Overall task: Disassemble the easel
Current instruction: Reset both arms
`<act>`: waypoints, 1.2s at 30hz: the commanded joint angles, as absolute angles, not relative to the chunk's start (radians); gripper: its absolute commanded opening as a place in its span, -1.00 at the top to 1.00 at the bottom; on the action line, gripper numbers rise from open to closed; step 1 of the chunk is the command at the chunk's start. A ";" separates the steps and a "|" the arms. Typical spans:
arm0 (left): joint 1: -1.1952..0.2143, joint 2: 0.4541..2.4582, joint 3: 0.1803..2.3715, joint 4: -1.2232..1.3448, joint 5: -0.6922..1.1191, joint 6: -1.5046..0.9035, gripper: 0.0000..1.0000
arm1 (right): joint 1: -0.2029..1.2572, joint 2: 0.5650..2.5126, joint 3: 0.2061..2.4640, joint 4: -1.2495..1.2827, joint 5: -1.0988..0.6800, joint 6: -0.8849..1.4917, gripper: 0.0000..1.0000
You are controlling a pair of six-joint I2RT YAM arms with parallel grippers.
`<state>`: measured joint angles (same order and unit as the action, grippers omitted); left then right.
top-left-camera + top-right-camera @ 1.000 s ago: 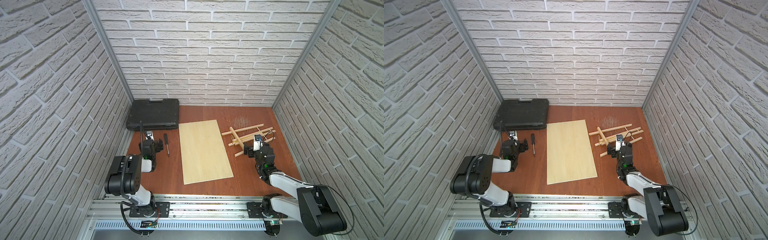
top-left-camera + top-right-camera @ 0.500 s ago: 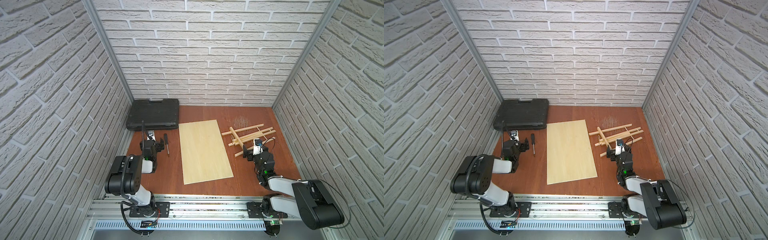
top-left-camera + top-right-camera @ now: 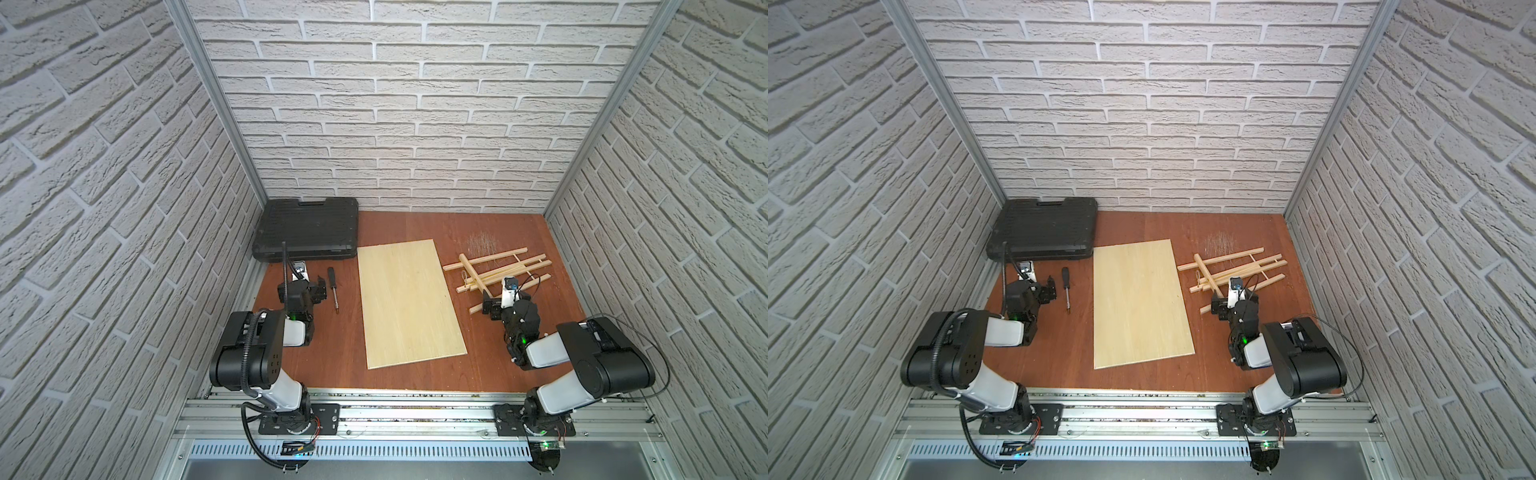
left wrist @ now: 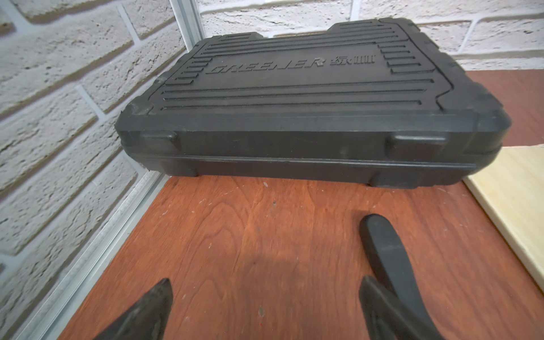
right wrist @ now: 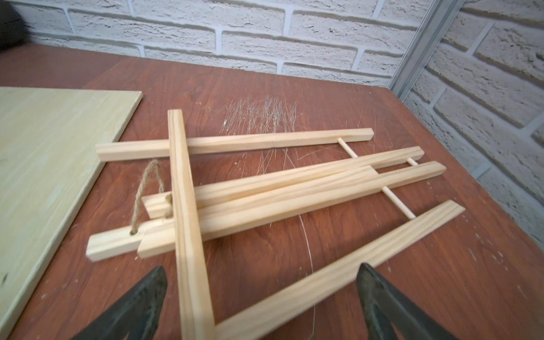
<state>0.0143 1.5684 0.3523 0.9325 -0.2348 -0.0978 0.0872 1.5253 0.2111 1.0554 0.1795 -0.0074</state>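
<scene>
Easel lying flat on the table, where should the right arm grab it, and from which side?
Probably the crossbar: it lies on top of the uprights of the easel, raised off the table. Bring the right gripper down from above, open jaws straddling its narrow width.

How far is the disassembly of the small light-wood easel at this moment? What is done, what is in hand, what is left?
Done: nothing visible. The small light-wood slat easel lies flat, its crossbar, thin round dowel and twisted brown cord all attached. In hand: nothing gripped; the open right gripper is poised over the easel's near end, the open left gripper sits empty beside the black-handled screwdriver. Left: separating every part.
</scene>
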 commanded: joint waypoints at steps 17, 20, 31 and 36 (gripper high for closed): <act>0.027 1.571 0.367 0.961 -0.246 -0.114 -0.96 | 0.091 1.462 0.362 0.814 0.190 0.017 -0.99; 0.027 1.571 0.367 0.961 -0.246 -0.114 -0.96 | 0.090 1.462 0.362 0.814 0.190 0.016 -0.99; 0.043 1.573 0.379 0.936 -0.208 -0.123 -0.96 | 0.090 1.463 0.362 0.815 0.190 0.016 -0.99; 0.043 1.573 0.379 0.935 -0.209 -0.122 -0.97 | 0.091 1.462 0.362 0.813 0.189 0.016 -0.99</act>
<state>0.0376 1.5684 0.3599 0.9100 -0.2195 -0.1097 0.0872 1.4864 0.3611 0.7940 0.1837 0.0086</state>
